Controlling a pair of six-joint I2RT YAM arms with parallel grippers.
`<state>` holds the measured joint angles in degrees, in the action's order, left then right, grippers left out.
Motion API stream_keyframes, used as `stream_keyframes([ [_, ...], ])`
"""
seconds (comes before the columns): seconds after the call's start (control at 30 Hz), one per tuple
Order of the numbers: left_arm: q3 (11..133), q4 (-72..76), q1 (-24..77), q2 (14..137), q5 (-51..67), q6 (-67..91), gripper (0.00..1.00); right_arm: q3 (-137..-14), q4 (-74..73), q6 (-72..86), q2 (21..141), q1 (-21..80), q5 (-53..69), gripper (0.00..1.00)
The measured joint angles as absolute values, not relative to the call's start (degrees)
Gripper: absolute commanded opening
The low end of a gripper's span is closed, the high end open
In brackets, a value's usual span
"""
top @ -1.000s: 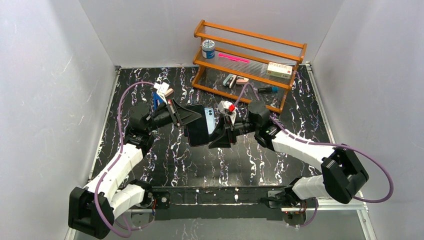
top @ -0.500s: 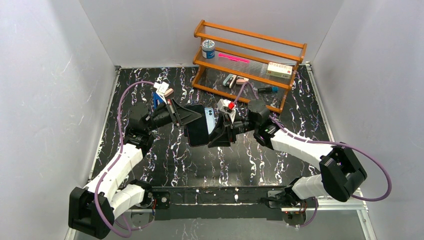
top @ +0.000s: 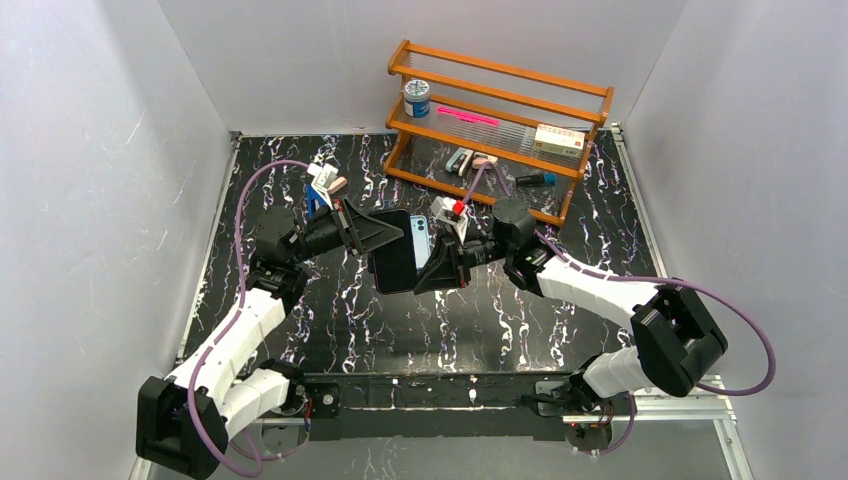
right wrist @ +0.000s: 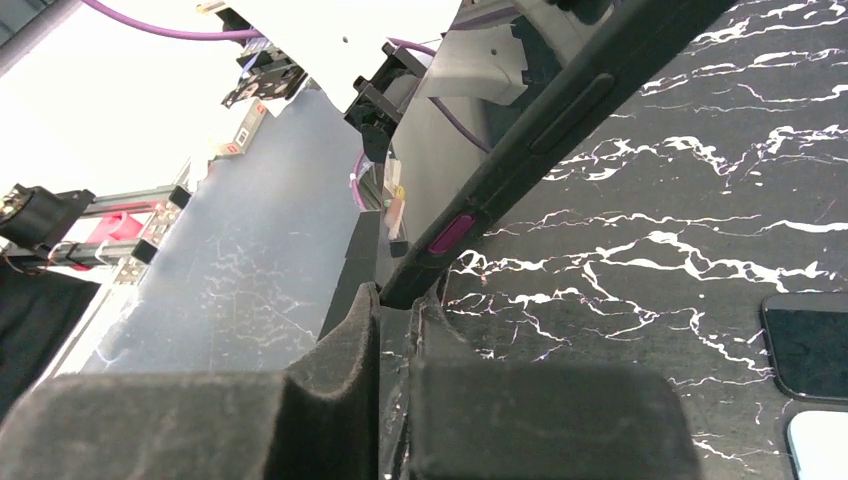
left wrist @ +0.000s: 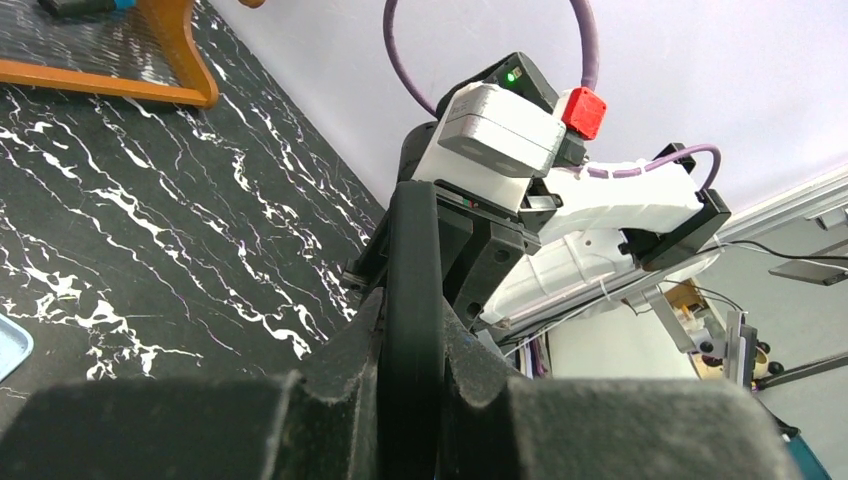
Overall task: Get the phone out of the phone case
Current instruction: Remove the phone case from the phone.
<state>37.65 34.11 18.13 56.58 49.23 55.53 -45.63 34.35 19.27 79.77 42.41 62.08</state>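
A phone in a black case [top: 393, 262] is held on edge above the table, between both arms. My left gripper [top: 392, 232] is shut on its upper left edge; in the left wrist view the case's black rim [left wrist: 410, 250] runs straight between the fingers [left wrist: 345, 350]. My right gripper [top: 428, 276] is shut on the lower right corner. In the right wrist view the case edge with a pink side button [right wrist: 450, 232] enters my closed right gripper [right wrist: 400, 300]. I cannot tell the phone from the case here.
A light blue phone [top: 421, 238] lies flat on the black marble table [top: 330, 320] under the held one; flat phones also show in the right wrist view [right wrist: 805, 345]. A wooden rack [top: 500, 120] with small items stands at the back. A blue and white object [top: 322, 190] lies at the back left.
The right wrist and elbow have shifted slightly left toward the case. The left arm and the held case have barely moved.
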Motion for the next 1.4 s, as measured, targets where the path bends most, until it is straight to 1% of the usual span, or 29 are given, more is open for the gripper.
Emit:
stream_keyframes([
  [0.43, 36.99, 35.92, 18.11, 57.06, 48.75, 61.54, 0.00, -48.73, 26.22, 7.46, 79.99, 42.39, 64.62, 0.01],
  [0.7, 36.88, 37.50, 18.90, 57.21, 48.01, 68.71, 0.00, -52.66, 21.76, -1.48, 81.12, 42.50, 59.61, 0.01],
  [0.73, 36.84, 37.56, 18.90, 57.21, 48.01, 68.90, 0.00, -52.84, 21.43, -1.74, 81.12, 42.50, 59.24, 0.03],
  [0.83, 36.27, 37.82, 18.92, 57.21, 47.77, 69.06, 0.00, -52.90, 20.53, -1.89, 81.12, 42.48, 58.41, 0.13],
  [0.87, 36.03, 37.78, 18.92, 57.21, 47.62, 68.95, 0.00, -52.86, 20.21, -1.96, 81.08, 42.44, 58.19, 0.18],
  [1.0, 35.97, 37.74, 18.92, 57.17, 47.33, 67.42, 0.00, -51.55, 18.92, -2.11, 79.59, 42.39, 58.02, 0.42],
  [1.07, 35.97, 37.71, 18.92, 57.17, 47.31, 66.52, 0.00, -50.68, 17.80, -2.28, 78.30, 42.39, 58.46, 0.50],
  [1.13, 35.97, 37.71, 18.92, 57.17, 47.31, 65.78, 0.00, -50.15, 16.53, -2.46, 76.90, 42.39, 59.16, 0.52],
  [1.4, 35.97, 37.71, 18.92, 57.17, 47.18, 64.10, 0.00, -49.95, 16.19, -2.09, 74.54, 42.39, 63.26, 0.51],
])
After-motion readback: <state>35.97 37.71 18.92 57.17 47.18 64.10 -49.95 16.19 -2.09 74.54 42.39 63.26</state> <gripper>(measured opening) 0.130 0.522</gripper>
